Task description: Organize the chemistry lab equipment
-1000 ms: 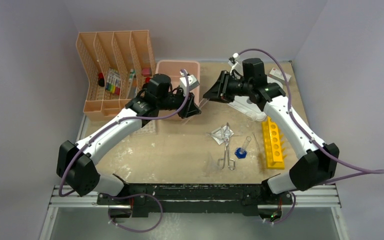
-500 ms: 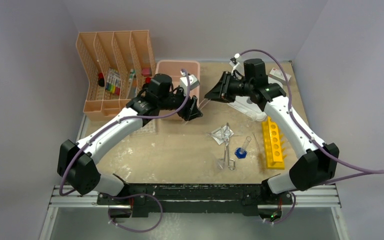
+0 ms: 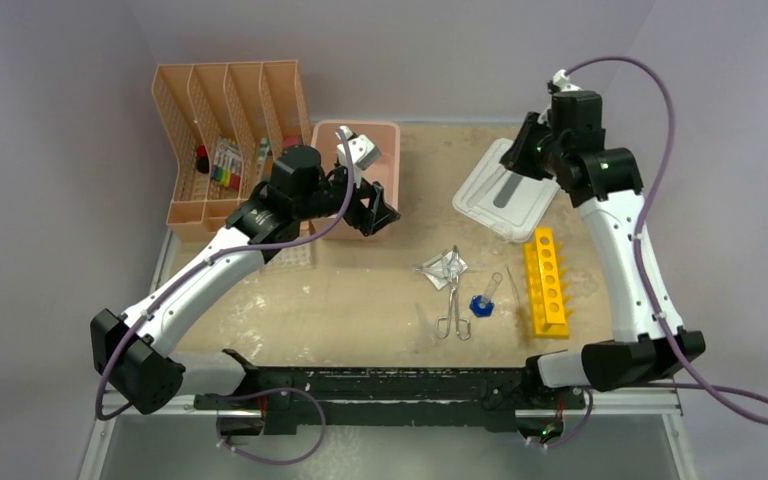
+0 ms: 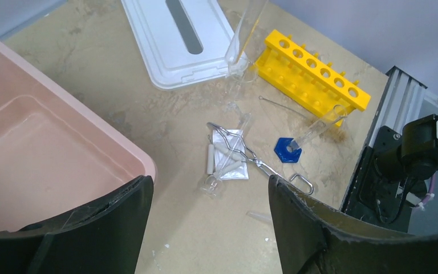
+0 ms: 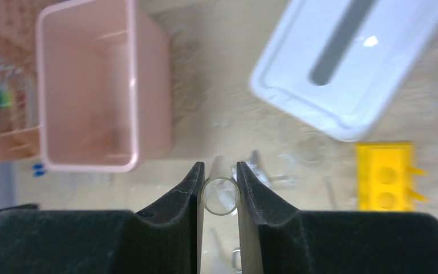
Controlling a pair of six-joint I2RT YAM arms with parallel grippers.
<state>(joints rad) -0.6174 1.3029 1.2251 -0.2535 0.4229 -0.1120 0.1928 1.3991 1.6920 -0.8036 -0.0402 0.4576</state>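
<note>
The right gripper had its jaws drawn close on a clear glass tube, seen end-on as a ring touching both pads. It hung raised above the white rectangular lid, and in the left wrist view the tube pointed steeply down over the lid's near corner. The left gripper stood wide apart and held nothing. It hovered just beside the front right corner of the pink rectangular bin, with the bin's rim under its left finger.

A stretch of bare tan tabletop lay between the bin's right wall and the lid's left edge. Nearer the arms, a small clear bag lay touching the tips of the metal forceps. Just right of them were a clear tube standing on a blue hexagonal base and a thin clear rod, then the yellow holed rack, running lengthwise towards the table's near edge. The lid's near corner came close to the rack's far end; whether they touched could not be told. The peach slotted file organizer stood against the bin's left side at the far left corner.
</note>
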